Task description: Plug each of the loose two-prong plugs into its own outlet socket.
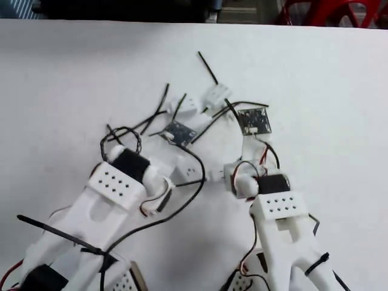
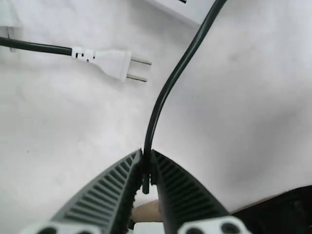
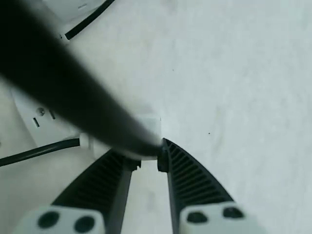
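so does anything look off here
Yes: the left claw is shut on a black cord itself, not on a plug, while a white plug lies loose nearby with its prongs bare.

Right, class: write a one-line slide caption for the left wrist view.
Left end effector pinching a thin black cable, white two-prong plug lying loose nearby.

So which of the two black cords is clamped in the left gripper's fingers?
The cord running straight out from the fingers; the other one ends in a white two-prong plug lying free on the table.
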Tool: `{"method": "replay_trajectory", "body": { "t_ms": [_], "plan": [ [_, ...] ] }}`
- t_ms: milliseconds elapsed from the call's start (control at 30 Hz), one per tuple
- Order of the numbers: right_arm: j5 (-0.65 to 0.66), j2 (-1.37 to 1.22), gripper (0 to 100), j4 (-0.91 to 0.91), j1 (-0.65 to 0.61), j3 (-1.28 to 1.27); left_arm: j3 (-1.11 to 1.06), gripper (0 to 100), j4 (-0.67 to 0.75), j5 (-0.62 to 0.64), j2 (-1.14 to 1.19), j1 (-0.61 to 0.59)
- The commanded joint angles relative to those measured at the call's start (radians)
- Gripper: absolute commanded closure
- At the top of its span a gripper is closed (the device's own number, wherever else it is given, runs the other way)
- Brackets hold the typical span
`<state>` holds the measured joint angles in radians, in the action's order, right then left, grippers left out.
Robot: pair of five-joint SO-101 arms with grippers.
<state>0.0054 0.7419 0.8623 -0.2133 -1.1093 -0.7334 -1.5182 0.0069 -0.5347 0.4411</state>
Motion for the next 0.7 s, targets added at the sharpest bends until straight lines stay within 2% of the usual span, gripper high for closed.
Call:
{"method": "replay_trajectory", "body": {
  "t_ms": [0,367,500,667],
  "plan": [
    [0.005,0.001,98.1,-0.031,-0.028,-0.006,0.003,95,0.015,-0.009,-0.038,-0.013],
    [0.014,0.001,98.1,-0.051,-0.018,-0.011,0.002,95,0.011,-0.006,-0.038,-0.013],
    [0.075,0.001,98.1,-0.041,0.012,-0.011,0.002,94,0.009,-0.005,-0.038,-0.015],
    [0.086,0.001,98.1,-0.039,0.015,-0.031,0.002,84,0.008,-0.002,-0.038,-0.015]
  ]
}}
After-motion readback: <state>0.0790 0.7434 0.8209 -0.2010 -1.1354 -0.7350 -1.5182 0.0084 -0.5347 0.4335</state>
